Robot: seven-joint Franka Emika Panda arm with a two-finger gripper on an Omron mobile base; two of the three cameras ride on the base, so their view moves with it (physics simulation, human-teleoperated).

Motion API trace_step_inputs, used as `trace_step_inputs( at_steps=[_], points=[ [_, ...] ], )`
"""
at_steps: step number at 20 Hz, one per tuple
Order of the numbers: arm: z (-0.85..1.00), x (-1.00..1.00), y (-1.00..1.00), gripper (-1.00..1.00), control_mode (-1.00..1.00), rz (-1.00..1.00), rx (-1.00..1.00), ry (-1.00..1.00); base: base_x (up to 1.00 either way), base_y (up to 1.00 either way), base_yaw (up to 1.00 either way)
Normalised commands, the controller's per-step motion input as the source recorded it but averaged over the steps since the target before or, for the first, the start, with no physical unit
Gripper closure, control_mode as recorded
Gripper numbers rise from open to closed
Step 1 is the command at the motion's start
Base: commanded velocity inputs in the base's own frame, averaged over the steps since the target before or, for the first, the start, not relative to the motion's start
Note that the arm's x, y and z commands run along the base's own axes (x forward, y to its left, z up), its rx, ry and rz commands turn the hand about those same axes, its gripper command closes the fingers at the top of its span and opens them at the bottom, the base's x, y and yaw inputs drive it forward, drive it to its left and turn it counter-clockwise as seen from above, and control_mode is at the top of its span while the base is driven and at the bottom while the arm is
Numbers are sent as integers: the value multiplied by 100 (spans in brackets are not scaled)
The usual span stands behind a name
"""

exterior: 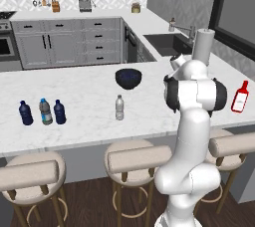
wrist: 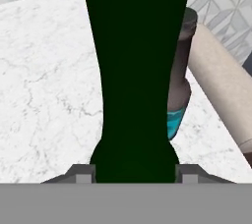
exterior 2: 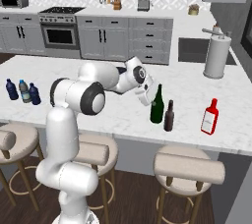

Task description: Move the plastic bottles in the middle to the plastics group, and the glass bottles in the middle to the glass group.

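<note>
The tall dark green glass bottle is upright on the right part of the island, just left of the small dark brown bottle. My gripper is shut on the green bottle, one fingertip pressed to each side. The brown bottle is just right of it. The red flat bottle stands further right. In the middle stands a clear plastic bottle with a white cap. The plastics group, two dark blue bottles and a blue-labelled clear one, is at the far left.
A dark bowl sits behind the clear bottle. A steel canister stands at the back right by the sink. Padded stools line the island's near edge.
</note>
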Motion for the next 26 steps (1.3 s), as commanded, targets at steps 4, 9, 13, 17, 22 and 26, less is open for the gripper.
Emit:
trace_step_inputs(
  at_steps=[4, 9, 13, 17, 22, 26],
  points=[
    [-44, 0, 0, 100, -100, 0, -2, -3, 0, 0, 0],
    [-12, 0, 0, 100, -100, 0, -2, 0, 0, 0, 0],
    [3, 0, 0, -100, -100, 0, -1, 0, 0, 0, 0],
    [24, 0, 0, -100, -100, 0, -5, 1, 0, 0, 0],
    [11, 0, 0, -100, -100, 0, -6, 2, 0, 0, 0],
    [31, -5, 0, -100, -100, 0, -5, 1, 0, 0, 0]
  ],
)
